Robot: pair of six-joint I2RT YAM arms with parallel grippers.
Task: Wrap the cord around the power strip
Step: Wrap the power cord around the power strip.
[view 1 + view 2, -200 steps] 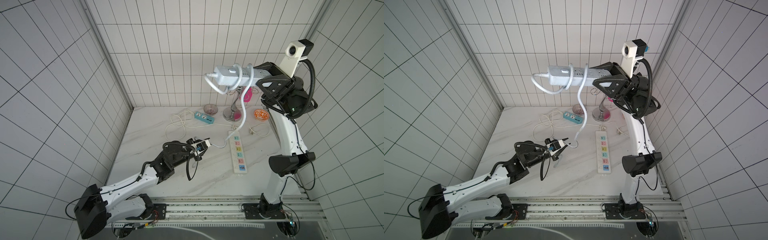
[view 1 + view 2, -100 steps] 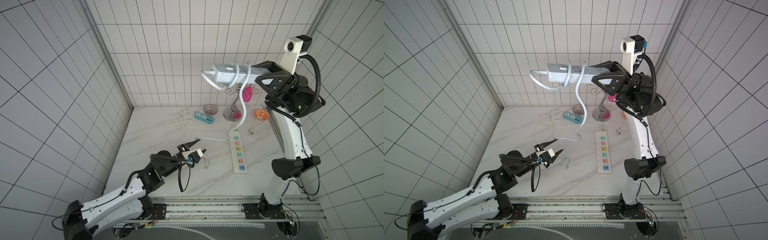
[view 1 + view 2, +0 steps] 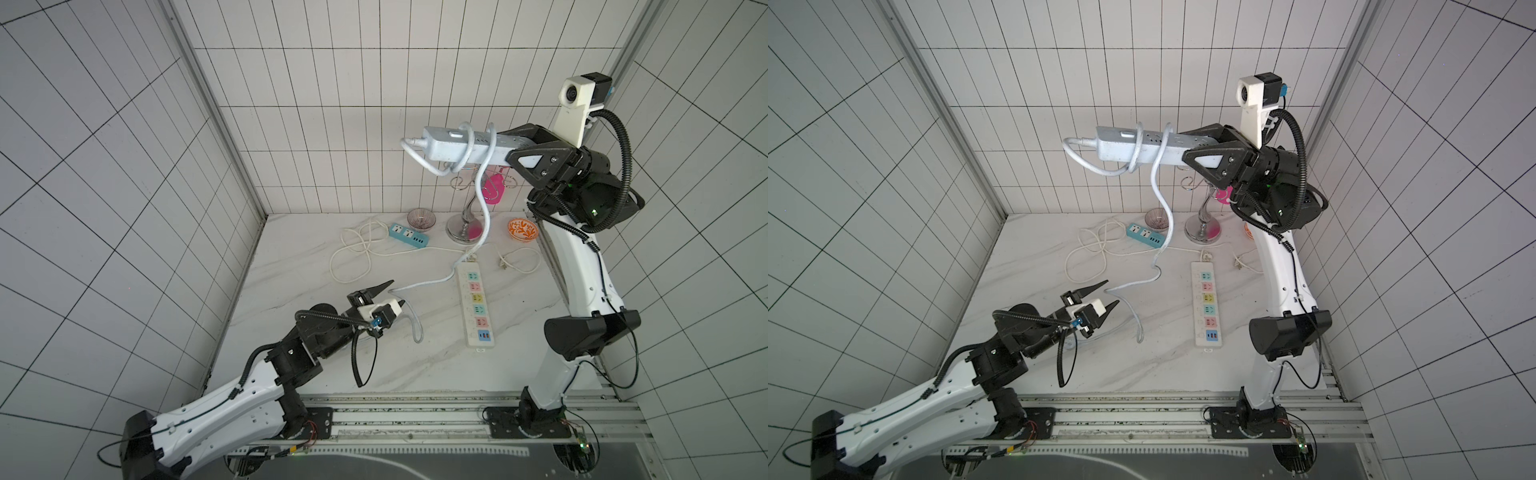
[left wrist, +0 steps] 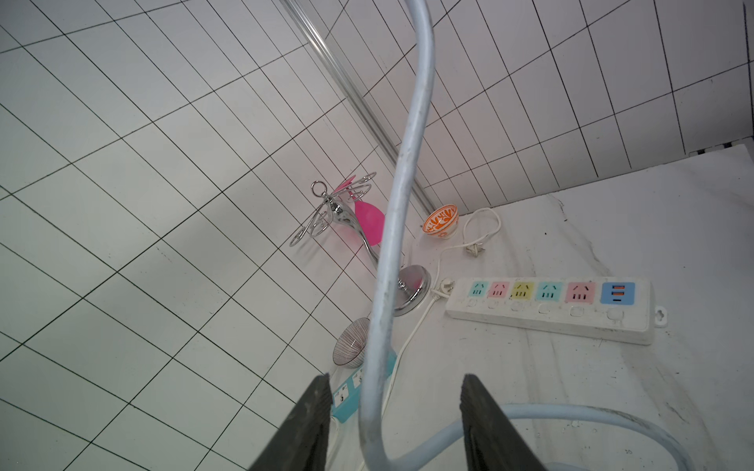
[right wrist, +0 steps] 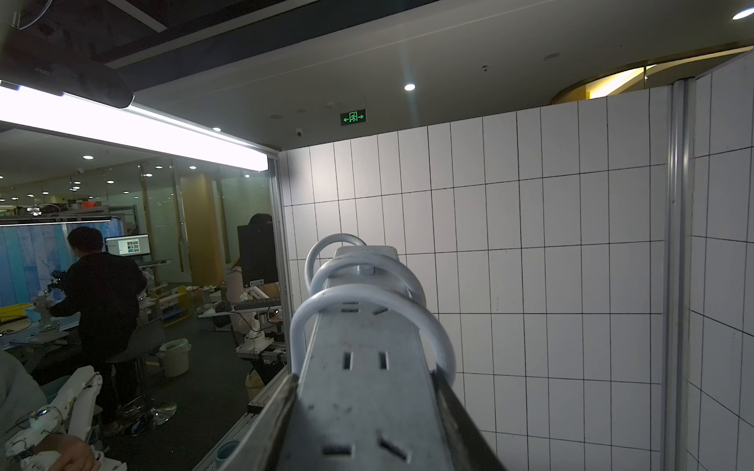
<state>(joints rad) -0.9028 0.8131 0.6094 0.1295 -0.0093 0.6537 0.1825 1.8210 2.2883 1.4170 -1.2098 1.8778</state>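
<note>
- White tiled walls close in on three sides, and a pale marble table lies below them.
- Your right gripper is high above that table, clamped tight on one end of the power strip. The strip sticks out level toward the left arm's side.
- In the right wrist view, the power strip runs straight away between the two fingers, with its sockets facing the camera.
- The cord leaves the strip's far end and circles the body twice in both top views. From there it hangs down toward your left gripper.
- In the air it passes above the head of the long white strip, crosses over the marble and bends sharply at your left gripper.
- That left gripper is well above the table with its fingers spread.
- In the left wrist view, the cord rises between the two fingers with a gap on each side at the tips, so nothing is pinched.
- The cord's loose tail hangs in a loop in the air between the left gripper and the long white strip.
- Along the back wall you've got a small teal strip, a striped bowl, a metal stand and an orange bowl.
- Thin white cords curl across the table near the teal strip.
</note>
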